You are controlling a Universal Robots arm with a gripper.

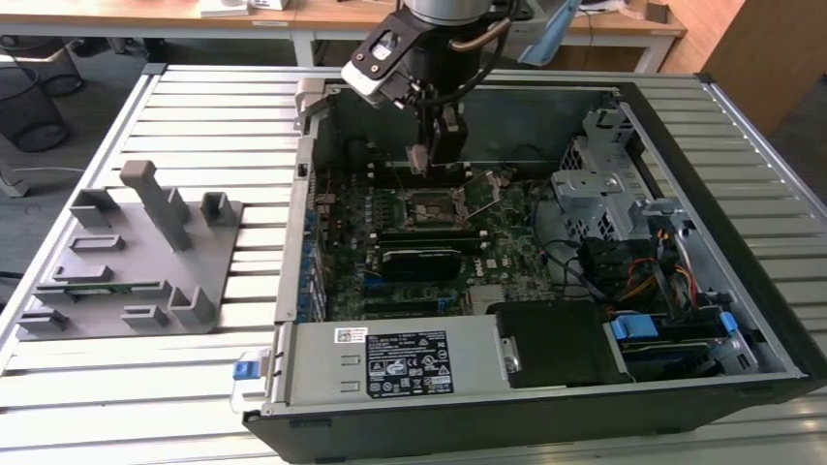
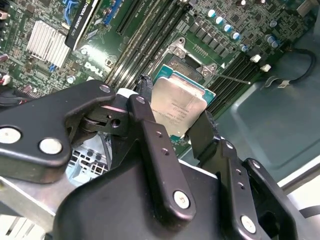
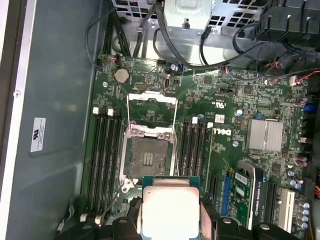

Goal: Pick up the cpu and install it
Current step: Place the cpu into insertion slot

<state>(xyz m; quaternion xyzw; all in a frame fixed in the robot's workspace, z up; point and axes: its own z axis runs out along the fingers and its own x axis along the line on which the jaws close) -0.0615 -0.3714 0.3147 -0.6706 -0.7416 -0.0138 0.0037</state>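
Cpu [image 2: 178,106] gripped in end effector [image 2: 175,104], near open motherboard socket [image 3: 148,156].

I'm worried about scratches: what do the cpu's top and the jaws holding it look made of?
The cpu top looks like bare metal, silvery with a dull sheen, over a thin green rim, likely circuit board. The jaws, closed on its edges, look matte black: metal or hard plastic, I cannot tell which.

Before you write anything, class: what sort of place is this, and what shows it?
Probably a robotics lab or workshop for computer assembly: an open computer case sits on a slatted table, a grey parts fixture beside it, with office desks behind.
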